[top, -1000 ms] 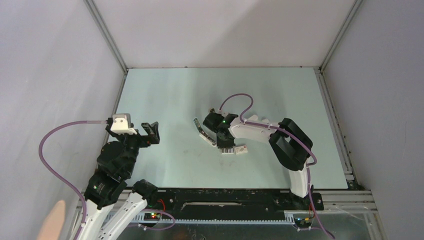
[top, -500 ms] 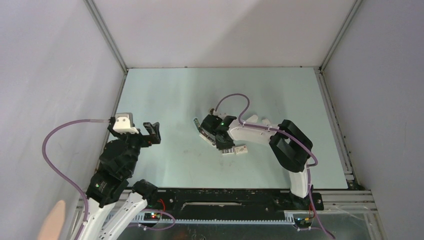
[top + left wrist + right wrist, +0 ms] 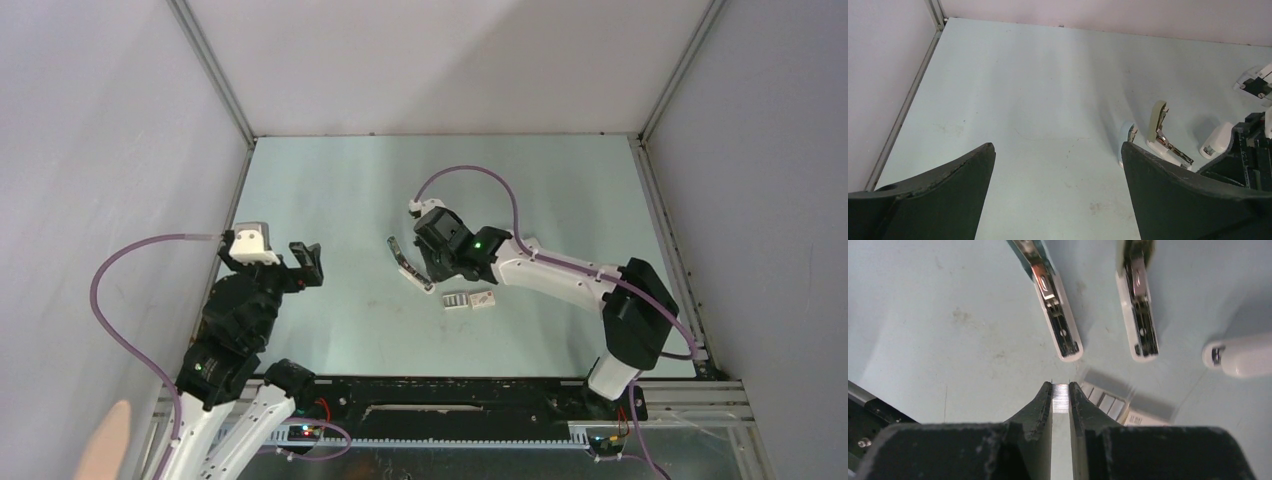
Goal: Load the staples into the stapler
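Note:
Two metal-lined staplers lie swung open on the pale table, side by side just beyond my right fingertips. My right gripper (image 3: 1061, 391) is shut on a thin silvery strip of staples (image 3: 1061, 400), held a little above the table and short of the staplers' near ends. In the top view the right gripper (image 3: 434, 270) sits beside the staplers. The grey striped block of staples (image 3: 457, 300) lies just in front of it. My left gripper (image 3: 1055, 165) is open and holds nothing, well left of the staplers (image 3: 1160, 135).
A small white box (image 3: 484, 299) lies against the staples block. A white rounded piece (image 3: 1240, 357) rests right of the staplers. The enclosure's walls and metal rails (image 3: 215, 80) border the table (image 3: 330, 190).
My right gripper has closed on the staples strip and moved from over the staples block up towards the staplers. The right arm has lifted. The left arm barely shifted.

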{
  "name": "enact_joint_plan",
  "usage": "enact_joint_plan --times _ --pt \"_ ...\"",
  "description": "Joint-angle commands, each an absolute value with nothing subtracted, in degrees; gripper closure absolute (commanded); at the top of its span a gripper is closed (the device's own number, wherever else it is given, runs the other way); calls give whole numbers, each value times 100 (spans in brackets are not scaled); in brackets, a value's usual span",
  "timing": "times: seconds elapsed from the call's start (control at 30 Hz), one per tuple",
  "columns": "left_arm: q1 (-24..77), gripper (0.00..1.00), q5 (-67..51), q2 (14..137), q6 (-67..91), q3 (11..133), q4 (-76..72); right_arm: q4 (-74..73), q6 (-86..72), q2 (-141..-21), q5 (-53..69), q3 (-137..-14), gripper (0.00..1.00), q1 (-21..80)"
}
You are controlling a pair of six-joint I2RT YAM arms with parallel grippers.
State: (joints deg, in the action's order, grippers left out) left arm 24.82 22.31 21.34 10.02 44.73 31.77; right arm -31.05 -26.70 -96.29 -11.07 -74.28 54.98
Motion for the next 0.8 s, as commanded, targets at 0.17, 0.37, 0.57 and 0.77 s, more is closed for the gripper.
enact_joint_plan --times 0.17,0.37,0.57,0.77 --pt "2408 0 2017 2285 1001 4472 2978 -1177 -473 -10035 -239 -7258 91 5329" --pt "2408 0 1967 2359 1002 4463 2956 -867 -81 -10369 -64 -7253 90 5134" --pt "2396 0 1967 2433 1002 4471 2948 -681 94 -10698 266 -7251 90 5056" --pt "2303 0 1943 2477 1002 4471 2945 -546 150 -10891 449 -7252 90 4995"
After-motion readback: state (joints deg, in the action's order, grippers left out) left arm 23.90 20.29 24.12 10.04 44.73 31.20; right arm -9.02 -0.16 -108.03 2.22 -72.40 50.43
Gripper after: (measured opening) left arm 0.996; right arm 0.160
